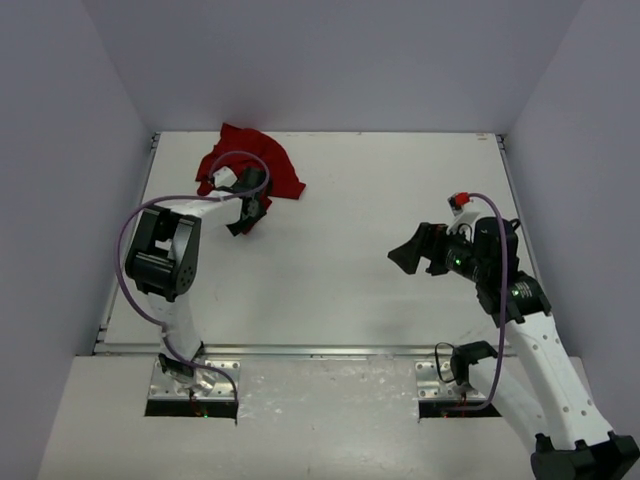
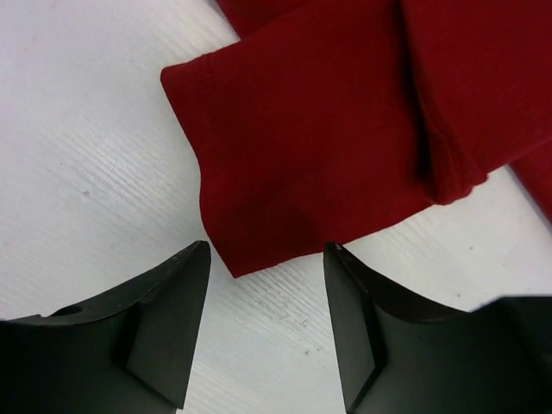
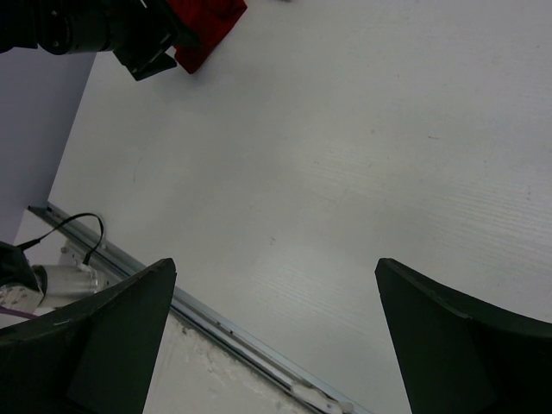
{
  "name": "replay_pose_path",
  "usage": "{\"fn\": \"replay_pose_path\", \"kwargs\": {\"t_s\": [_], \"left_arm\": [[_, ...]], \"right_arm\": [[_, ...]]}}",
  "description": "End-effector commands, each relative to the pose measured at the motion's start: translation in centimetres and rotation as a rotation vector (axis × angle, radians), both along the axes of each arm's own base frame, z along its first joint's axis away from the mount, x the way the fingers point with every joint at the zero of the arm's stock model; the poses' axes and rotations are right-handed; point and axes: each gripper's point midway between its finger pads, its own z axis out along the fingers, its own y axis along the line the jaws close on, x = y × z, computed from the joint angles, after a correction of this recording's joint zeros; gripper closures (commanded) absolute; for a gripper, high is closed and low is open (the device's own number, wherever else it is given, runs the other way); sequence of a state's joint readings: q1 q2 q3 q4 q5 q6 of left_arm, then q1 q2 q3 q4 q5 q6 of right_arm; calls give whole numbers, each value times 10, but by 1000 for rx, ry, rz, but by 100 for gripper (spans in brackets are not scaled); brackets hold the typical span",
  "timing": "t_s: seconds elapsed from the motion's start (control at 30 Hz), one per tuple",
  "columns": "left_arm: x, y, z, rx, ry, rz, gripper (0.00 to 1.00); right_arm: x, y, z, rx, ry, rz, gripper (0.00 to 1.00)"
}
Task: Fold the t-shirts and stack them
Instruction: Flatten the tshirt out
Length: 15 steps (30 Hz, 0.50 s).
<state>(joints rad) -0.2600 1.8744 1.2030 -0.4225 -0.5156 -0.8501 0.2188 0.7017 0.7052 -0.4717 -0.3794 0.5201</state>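
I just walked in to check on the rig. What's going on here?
One crumpled deep-red t-shirt lies at the far left of the white table. The left claw hangs open at the shirt's edge, with a hemmed flap just ahead of its fingers and nothing gripped. The right claw is open too, over bare table on the right, well away from the shirt. The shirt is not yet folded.
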Motion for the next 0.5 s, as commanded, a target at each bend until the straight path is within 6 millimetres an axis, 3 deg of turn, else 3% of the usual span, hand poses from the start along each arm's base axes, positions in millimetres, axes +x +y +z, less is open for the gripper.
{"fn": "replay_pose_path", "kwargs": {"t_s": [0.0,0.07,0.17,0.3,0.33,0.37,0.4,0.43,0.47], "left_arm": [[3,5,-6,14,3,16,46],[2,4,-16,16,20,7,47],[-1,7,-30,32,57,15,57],[-1,12,-32,48,62,17,100],[-5,14,-32,54,70,19,100],[-7,17,-24,63,54,38,100],[-9,20,-16,69,44,58,100],[-25,26,-14,85,72,77,100],[-29,26,12,71,11,93,100]], "right_arm": [[8,6,9,21,-50,24,1],[10,7,8,27,-47,24,1],[12,9,6,42,-44,24,1],[21,14,-4,56,-12,34,1],[24,16,-7,69,4,31,1],[33,22,-15,81,27,44,1],[37,23,-9,96,0,41,1],[52,30,-18,122,37,45,1],[59,37,-26,133,70,57,1]]}}
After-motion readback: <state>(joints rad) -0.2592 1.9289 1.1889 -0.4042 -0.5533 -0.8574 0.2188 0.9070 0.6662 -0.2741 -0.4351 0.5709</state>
